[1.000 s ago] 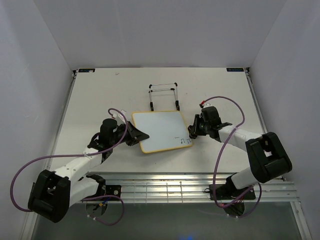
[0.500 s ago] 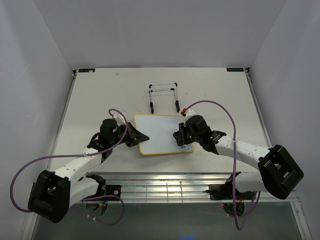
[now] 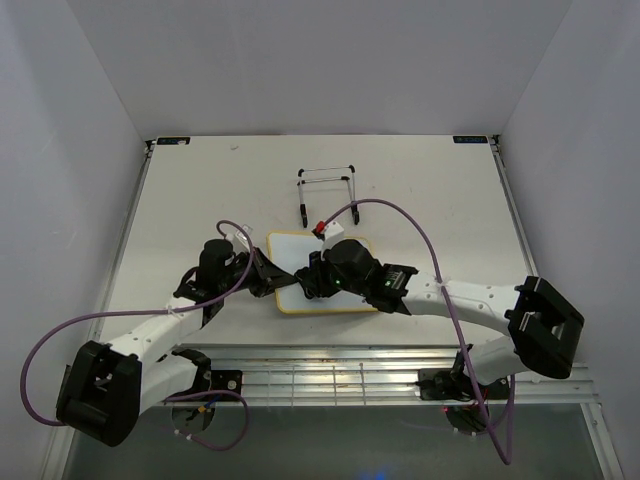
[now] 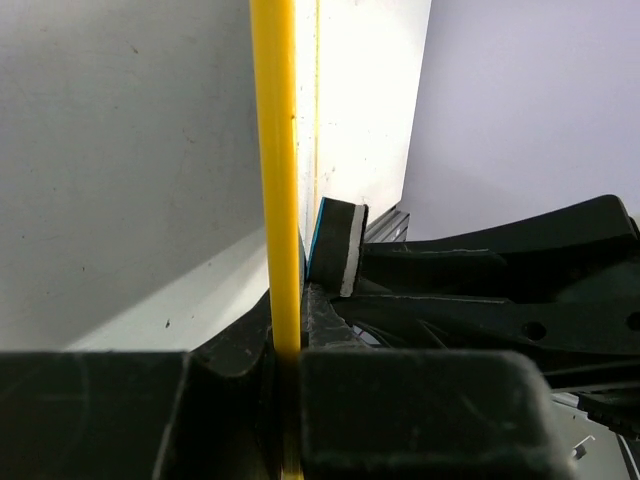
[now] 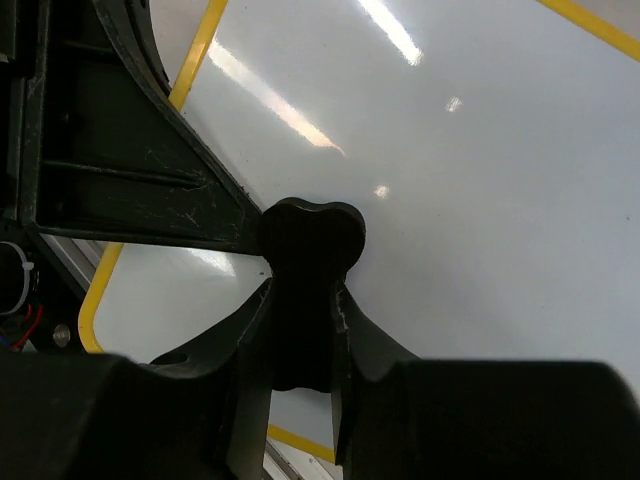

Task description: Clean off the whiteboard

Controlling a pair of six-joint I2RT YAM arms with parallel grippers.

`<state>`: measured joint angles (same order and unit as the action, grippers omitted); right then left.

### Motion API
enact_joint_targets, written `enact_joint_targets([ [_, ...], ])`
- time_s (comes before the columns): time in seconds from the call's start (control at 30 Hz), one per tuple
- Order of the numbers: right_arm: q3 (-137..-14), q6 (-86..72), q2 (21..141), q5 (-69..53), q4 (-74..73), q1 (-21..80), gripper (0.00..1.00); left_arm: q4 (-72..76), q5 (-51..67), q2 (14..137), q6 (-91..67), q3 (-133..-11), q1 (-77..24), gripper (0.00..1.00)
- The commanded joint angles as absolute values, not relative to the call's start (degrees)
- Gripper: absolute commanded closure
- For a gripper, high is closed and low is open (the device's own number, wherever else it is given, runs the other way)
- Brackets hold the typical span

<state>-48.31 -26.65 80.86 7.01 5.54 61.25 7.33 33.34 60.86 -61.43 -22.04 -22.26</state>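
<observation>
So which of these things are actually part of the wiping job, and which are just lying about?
In the job:
- the whiteboard, clamped by its yellow frame in the left gripper
- the eraser, held in the right gripper over the board

Lying about:
- the wire stand, behind the board

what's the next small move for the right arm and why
Probably drag the eraser rightward across the whiteboard: the right gripper, shut on it, is at the board's left edge beside the left gripper clamping the frame, and its arm hides the rest from above.
</observation>
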Motion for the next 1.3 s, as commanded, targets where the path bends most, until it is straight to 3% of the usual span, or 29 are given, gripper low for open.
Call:
enact_joint_targets([
  [0.0, -51.2, -34.5, 82.4, -2.2, 9.5, 66.4, 0.92, 12.4, 34.5, 60.0, -58.6, -22.2, -24.4, 1.0],
  [0.23, -47.1, -38.0, 79.8, 8.5, 0.6, 66.6, 0.92, 12.4, 33.1, 59.9, -58.7, -21.4, -24.4, 1.0],
  [0.57, -52.9, -37.1, 80.1, 10.7, -12.6, 71.2, 0.92, 12.9, 28.5, 58.1, -60.9, -20.9, -24.4, 1.0],
  [0.8, -49.9, -40.1, 78.6, 17.7, -18.8, 72.2, 0.92, 12.9, 25.8, 56.3, -61.9, -19.5, -24.4, 1.0],
  [1.07, -46.3, -38.4, 77.2, 12.1, -12.6, 72.4, 0.92, 13.0, 25.8, 56.7, -61.9, -19.2, -24.4, 1.0],
  [1.27, -51.0, -35.3, 80.7, 9.6, -9.7, 72.8, 0.92, 13.1, 26.7, 56.7, -61.4, -19.4, -24.4, 1.0],
])
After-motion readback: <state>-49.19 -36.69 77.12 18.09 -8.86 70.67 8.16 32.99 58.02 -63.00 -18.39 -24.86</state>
